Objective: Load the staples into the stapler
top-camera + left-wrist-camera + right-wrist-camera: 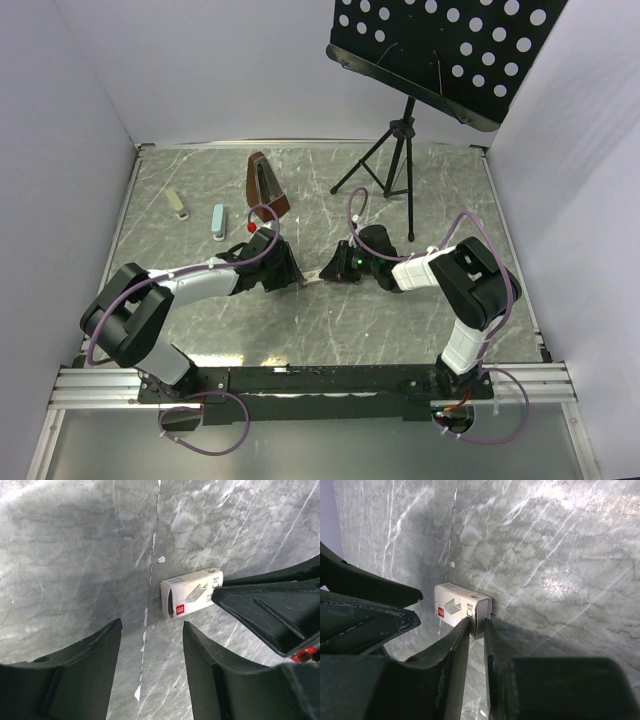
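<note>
A small cream box of staples (192, 592) lies on the marble table (75, 555), and the staples themselves are hidden inside it. My right gripper (477, 622) is shut on the box's (455, 605) near end, one fingertip on each side of it. My left gripper (151, 624) is open just short of the box's other, open end, with nothing between its fingers. In the top view the two grippers, left (293, 274) and right (332, 267), meet mid-table over the box (311, 282). A brown-red metronome (266, 185) stands behind the left gripper.
A small pale green piece (178, 203) and a pale blue one (218, 222) lie at the back left. A black music stand (400, 150) stands on its tripod at the back right. White walls close the table's sides.
</note>
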You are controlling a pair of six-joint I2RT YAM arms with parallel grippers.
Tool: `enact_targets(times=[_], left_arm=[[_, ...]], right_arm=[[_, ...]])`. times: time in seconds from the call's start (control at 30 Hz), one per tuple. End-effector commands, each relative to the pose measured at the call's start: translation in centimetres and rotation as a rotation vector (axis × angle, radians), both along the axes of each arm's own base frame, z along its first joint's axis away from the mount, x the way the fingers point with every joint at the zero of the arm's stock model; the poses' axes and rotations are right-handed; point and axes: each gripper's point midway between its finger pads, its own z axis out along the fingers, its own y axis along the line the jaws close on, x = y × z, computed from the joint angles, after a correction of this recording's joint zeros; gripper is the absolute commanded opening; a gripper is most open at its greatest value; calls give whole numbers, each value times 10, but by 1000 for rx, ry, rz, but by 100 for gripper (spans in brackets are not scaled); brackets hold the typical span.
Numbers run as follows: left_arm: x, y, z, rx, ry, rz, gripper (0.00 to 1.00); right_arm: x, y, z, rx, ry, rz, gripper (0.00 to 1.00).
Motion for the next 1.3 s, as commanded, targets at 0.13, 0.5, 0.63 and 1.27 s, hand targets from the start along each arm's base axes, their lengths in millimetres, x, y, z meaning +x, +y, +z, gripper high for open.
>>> enact_targets(times=[0.13,0.5,0.63,1.27], left_arm=[[11,-20,13,-58,-29,-25,57],[16,-21,11,-52,-29,-6,44],[20,-20,10,-43,-30,13,39],[18,-13,4,45,-32,27,20]], right_arm=[[17,8,19,38,-70,8,14],[18,7,23,29,-87,9,6],[19,6,23,17,-95,9,5],[19,6,21,-45,-125,10,5]])
